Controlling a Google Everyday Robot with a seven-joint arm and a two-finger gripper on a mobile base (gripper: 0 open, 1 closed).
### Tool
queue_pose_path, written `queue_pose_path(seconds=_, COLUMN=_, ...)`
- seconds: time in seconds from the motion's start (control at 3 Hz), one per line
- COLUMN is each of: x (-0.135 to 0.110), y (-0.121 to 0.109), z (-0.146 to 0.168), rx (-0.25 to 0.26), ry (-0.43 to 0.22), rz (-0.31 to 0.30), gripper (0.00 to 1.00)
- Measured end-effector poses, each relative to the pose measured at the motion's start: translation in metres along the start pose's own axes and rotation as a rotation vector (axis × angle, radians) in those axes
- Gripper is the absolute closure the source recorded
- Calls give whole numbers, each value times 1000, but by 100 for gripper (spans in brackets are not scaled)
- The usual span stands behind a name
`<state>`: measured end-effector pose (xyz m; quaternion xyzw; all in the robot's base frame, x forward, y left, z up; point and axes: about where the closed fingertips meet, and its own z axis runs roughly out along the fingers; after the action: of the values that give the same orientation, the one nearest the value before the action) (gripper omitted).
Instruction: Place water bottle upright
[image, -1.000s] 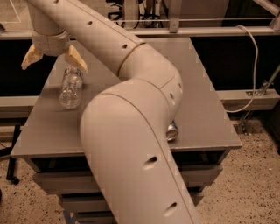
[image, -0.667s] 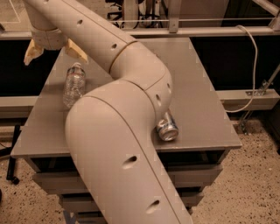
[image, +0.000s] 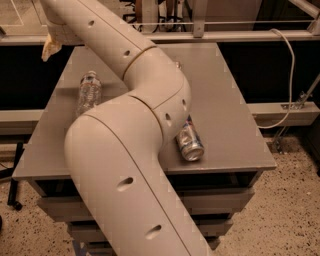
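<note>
Gripper: the gripper is at the far upper left, at the end of the arm, over the table's back-left edge. Only a pale, cream-yellow tip of it shows below the wrist. It is fully open. It is clear of the bottle, and nothing can be seen in its grasp.
Arm: the arm is made of thick, smooth, cream-coloured segments, rounded like tubes, with small dark oval holes along them. It rises from the bottom of the view, bends at a bulging joint over the middle of the table and reaches back to the left.
Water bottle: the water bottle is clear ribbed plastic and glints in the light. It is on the left part of the table, just beside the arm's big lower segment, which hides its lower end. The cap end points to the back of the table. Whether it stands or lies cannot be told from this angle.
Can: a blue-and-silver can lies on its side near the table's front right edge, its round metal end turned toward the camera. It is close against the arm and well apart from the bottle.
Table: the table has a flat, matt grey, square-cornered top with stacked grey shelves beneath it.
Cable: a thin white cable curves down on the right.
Floor: the floor is pale, speckled stone.
</note>
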<state>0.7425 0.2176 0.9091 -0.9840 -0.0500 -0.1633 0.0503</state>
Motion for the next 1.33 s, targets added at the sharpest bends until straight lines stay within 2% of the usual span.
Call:
queue_pose_path(seconds=0.33, x=19, y=30, z=-9, rx=-31, ry=46, rz=64, gripper=0)
queue_pose_path(seconds=0.67, x=17, y=60, z=1, rx=-73, ry=27, rz=119, gripper=0)
queue_pose_path(seconds=1.0, x=-7, y=91, z=21, rx=-122, ry=-51, rz=180, gripper=0)
queue_pose_path(seconds=1.33, x=-27, y=98, z=32, rx=-141, ry=-99, rz=201, gripper=0)
